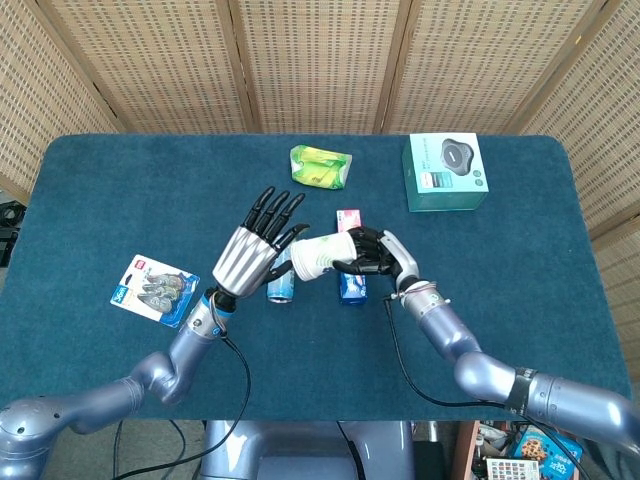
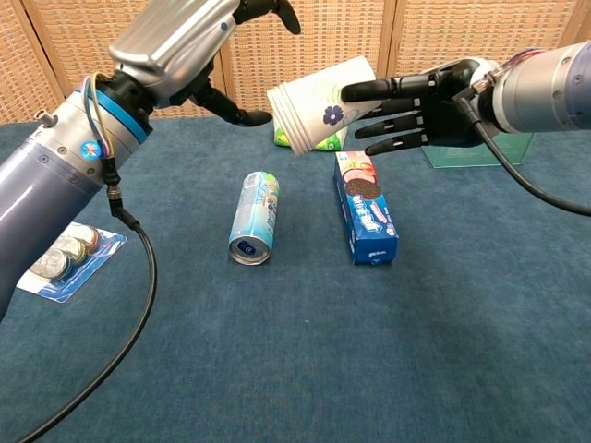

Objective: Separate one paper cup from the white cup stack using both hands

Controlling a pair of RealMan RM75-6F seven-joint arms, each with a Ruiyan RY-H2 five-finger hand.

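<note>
My right hand [image 1: 377,252] [image 2: 420,106] holds the white cup stack [image 1: 320,256] [image 2: 319,103] sideways in the air above the table, its rims pointing left. The stack has a small purple flower print. My left hand [image 1: 256,250] [image 2: 189,37] hovers just left of the stack's rims, fingers spread and holding nothing. Its thumb [image 2: 242,115] reaches close to the rims; I cannot tell whether it touches them.
Below the stack lie a light-blue drink can [image 1: 281,286] [image 2: 254,219] and a blue cookie box [image 1: 349,283] [image 2: 365,208]. A blister pack [image 1: 153,290] [image 2: 55,261] of correction tapes lies at the left, a green packet [image 1: 320,166] at the back, a teal box [image 1: 446,172] at the back right.
</note>
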